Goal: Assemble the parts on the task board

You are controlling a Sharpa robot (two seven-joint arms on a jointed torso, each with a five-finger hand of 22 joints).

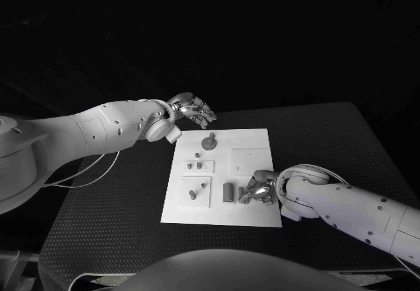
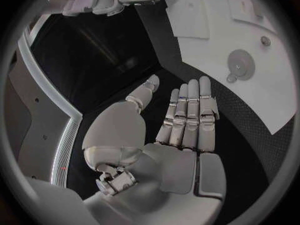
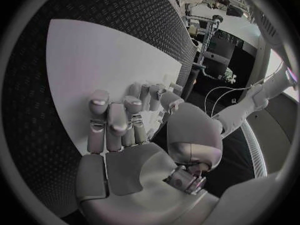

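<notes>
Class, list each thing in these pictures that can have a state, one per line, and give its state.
Silver left hand: open, fingers straight, holding nothing, at the board's far edge.
Silver right hand: over the board's near right part; whether it holds something cannot be told.
White rectangular task board: flat on the table.
Round grey disc part: lying on the board.

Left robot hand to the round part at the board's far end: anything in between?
Nothing visible. The left robot hand hovers open just past the task board's far edge, and the round part lies on bare board near it.
</notes>
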